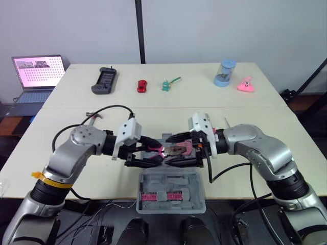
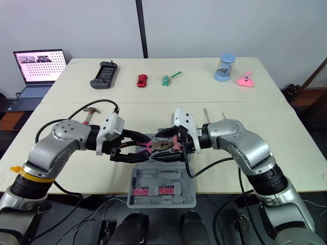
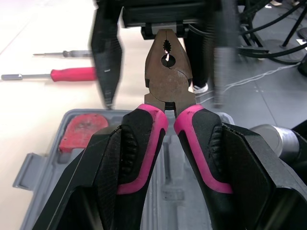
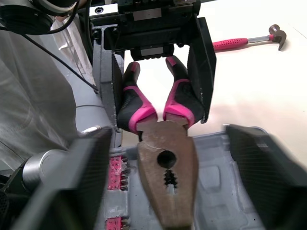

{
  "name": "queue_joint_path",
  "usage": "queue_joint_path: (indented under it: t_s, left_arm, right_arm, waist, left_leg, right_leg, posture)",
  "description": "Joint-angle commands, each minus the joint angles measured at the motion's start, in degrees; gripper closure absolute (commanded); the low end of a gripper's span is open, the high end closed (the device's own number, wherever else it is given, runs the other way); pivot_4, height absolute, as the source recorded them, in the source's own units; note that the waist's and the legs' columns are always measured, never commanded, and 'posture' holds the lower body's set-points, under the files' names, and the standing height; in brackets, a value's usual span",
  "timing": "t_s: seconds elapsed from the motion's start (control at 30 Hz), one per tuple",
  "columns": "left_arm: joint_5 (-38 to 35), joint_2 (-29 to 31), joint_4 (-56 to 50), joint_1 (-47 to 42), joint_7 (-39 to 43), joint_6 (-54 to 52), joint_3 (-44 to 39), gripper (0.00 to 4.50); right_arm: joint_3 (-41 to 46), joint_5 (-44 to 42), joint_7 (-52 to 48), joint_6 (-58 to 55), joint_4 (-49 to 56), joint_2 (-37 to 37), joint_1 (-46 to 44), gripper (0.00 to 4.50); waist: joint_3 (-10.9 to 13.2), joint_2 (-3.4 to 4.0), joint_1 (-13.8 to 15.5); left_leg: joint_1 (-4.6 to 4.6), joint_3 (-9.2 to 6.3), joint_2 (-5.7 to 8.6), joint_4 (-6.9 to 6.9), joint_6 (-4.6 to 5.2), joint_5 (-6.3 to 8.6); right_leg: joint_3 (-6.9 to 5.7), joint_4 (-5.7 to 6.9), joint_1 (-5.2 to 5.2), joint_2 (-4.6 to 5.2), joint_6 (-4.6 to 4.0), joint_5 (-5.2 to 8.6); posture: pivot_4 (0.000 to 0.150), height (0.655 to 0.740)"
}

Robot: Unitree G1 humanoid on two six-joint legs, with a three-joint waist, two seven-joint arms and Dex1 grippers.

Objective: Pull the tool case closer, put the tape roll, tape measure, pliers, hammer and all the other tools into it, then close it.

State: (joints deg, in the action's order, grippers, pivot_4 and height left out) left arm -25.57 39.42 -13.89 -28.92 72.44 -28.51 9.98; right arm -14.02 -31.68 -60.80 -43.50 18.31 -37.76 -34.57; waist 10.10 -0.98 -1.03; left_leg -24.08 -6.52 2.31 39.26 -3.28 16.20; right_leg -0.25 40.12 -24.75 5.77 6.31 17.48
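A pink-handled hammer (image 4: 240, 42) lies on the cream table (image 1: 245, 94) behind the left arm; the left gripper (image 1: 145, 154) is clenched on the pink-and-black handles of the steel-nosed pliers (image 3: 167, 81), holding them level over the open grey plastic tool case (image 1: 198, 204) (it sits at the table's near edge); the right gripper (image 4: 169, 143) is released, fingers spread either side of the pliers' head; a red-handled screwdriver (image 3: 72, 74) lies behind the right arm.

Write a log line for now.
left gripper: shut on pink-handled steel pliers | right gripper: open around pliers' head | grey plastic tool case: open, beneath
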Motion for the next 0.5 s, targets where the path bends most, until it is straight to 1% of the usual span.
queue_joint_path:
  t_s: [0.03,0.27,0.33,0.37,0.43,0.47,0.5]
  left_arm:
    - [0.2,0.9,-0.9,-0.5,0.4,1.7,-0.8,1.92]
    - [0.5,1.0,-0.5,-0.5,0.4,2.1,-0.8,1.92]
    - [0.6,1.0,-0.4,-0.5,0.3,2.1,-0.8,1.92]
    - [0.8,1.0,-0.4,-0.5,0.3,2.2,-0.7,1.92]
    - [0.7,0.8,-0.4,-0.5,0.2,2.0,-0.8,1.92]
    - [0.6,0.7,-0.5,-0.5,0.1,1.8,-0.8,1.92]
    - [0.5,0.6,-0.6,-0.5,0.0,1.8,-0.9,1.92]
  right_arm:
    - [1.7,-0.1,-0.4,1.0,0.6,-0.4,-0.1,0.61]
    - [2.4,-0.3,-1.0,1.3,0.0,-0.8,0.4,0.61]
    - [2.1,0.4,-1.0,1.8,-0.4,-0.7,0.4,1.15]
    - [2.1,0.3,-1.0,1.8,-0.5,-0.5,0.4,1.52]
    - [1.9,0.4,-1.0,1.9,-0.7,-0.2,0.4,2.42]
    - [1.8,0.6,-1.0,2.0,-0.8,-0.1,0.4,3.03]
    - [1.7,0.7,-1.0,2.0,-0.9,0.0,0.4,3.46]
  waist:
    - [0.0,0.0,0.0]
    - [0.0,0.0,0.0]
    - [0.0,0.0,0.0]
    - [0.0,0.0,0.0]
    - [0.0,0.0,0.0]
    - [0.0,0.0,0.0]
    - [0.0,0.0,0.0]
  left_leg:
    - [0.0,0.0,0.0,0.0,0.0,0.0]
    - [0.0,0.01,0.0,0.0,0.0,0.0]
    - [0.0,0.0,0.0,0.0,0.0,0.0]
    - [0.0,0.01,0.0,0.0,0.0,0.0]
    - [0.0,0.01,0.0,0.0,0.0,0.0]
    - [0.0,0.01,0.0,0.0,0.0,0.0]
    - [0.0,0.01,0.0,0.0,0.0,0.0]
  right_leg:
    - [0.0,0.0,0.0,0.0,0.0,0.0]
    - [0.0,0.0,0.0,0.0,0.0,0.0]
    - [0.0,0.0,0.0,-0.01,0.0,0.0]
    - [0.0,0.0,0.0,0.0,0.0,0.0]
    - [0.0,0.0,0.0,-0.01,0.0,0.0]
    - [0.0,0.0,0.0,-0.01,0.0,0.0]
    - [0.0,0.0,0.0,-0.01,0.0,0.0]
  posture:
    - [0.15,0.6741]
    - [0.15,0.6741]
    - [0.15,0.6741]
    - [0.15,0.6741]
    - [0.15,0.6741]
    - [0.15,0.6741]
    - [0.15,0.6741]
